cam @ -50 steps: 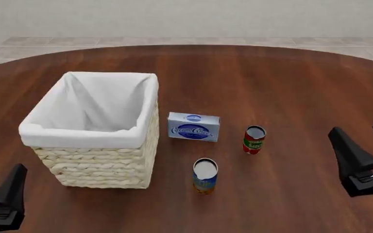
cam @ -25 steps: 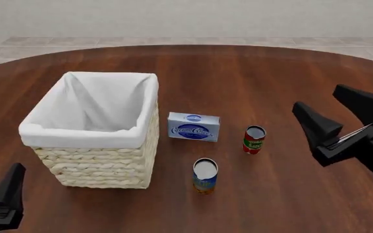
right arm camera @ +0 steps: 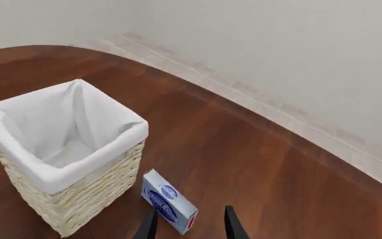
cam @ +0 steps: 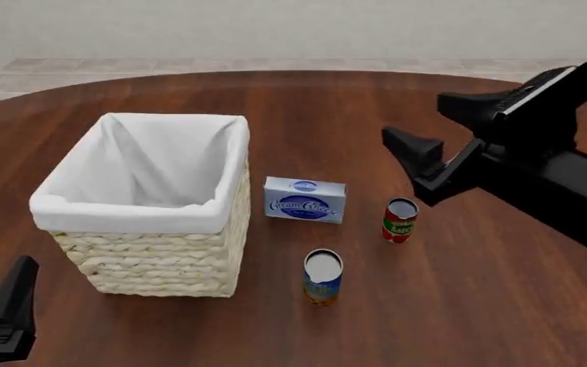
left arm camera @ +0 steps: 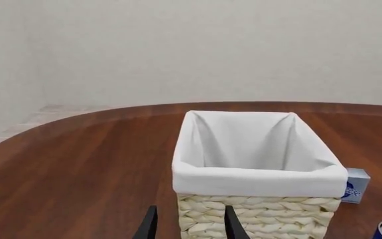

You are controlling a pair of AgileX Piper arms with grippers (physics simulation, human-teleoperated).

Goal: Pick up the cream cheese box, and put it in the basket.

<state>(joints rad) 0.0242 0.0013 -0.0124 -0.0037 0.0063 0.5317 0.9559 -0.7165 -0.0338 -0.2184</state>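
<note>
Right gripper (cam: 446, 141), at the frame's right, spread wide and empty. Best lowered onto the cream cheese box (cam: 305, 199), centre frame beside the basket (cam: 141, 210), probably pinching its long faces, well apart from the red can (cam: 400, 219).

Right wrist camera looked down on basket and box.
The cream cheese box (right arm camera: 169, 209) stood just beside the basket (right arm camera: 71, 199) on the bench (right arm camera: 257, 164), below the end effector's fingertips (right arm camera: 149, 224).

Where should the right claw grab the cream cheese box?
Probably from above, across the cream cheese box's thin front-to-back thickness. It stands on a long edge, logo face toward the arms, with open table behind and in front; the basket crowds its left end.
</note>
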